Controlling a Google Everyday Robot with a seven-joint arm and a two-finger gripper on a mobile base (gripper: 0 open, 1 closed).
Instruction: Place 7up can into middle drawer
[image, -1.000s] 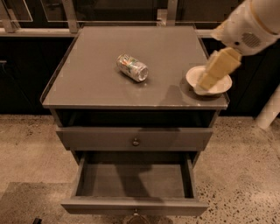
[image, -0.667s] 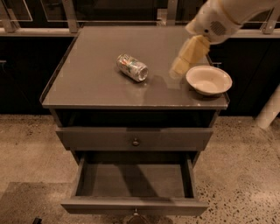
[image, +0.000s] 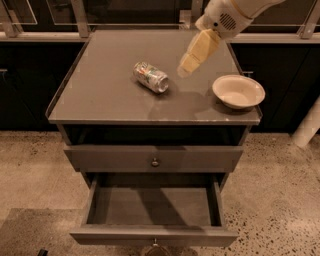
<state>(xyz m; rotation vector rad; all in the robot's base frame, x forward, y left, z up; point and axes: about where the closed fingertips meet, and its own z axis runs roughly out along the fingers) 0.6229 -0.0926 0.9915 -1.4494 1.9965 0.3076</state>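
The gripper (image: 186, 69) hangs near the 7up can (image: 150, 77), arm (image: 227, 17) cut off above.

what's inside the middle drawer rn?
The drawer shows only bare grey floor and shadow. Its back is hidden under the upper drawer front, a near strip behind its own front. The can lies on the cabinet top; the gripper hangs beside it.

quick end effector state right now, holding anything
end effector: open or closed cannot be told; holds nothing, hovering above the cabinet top beside the 7up can, which lies on its side.
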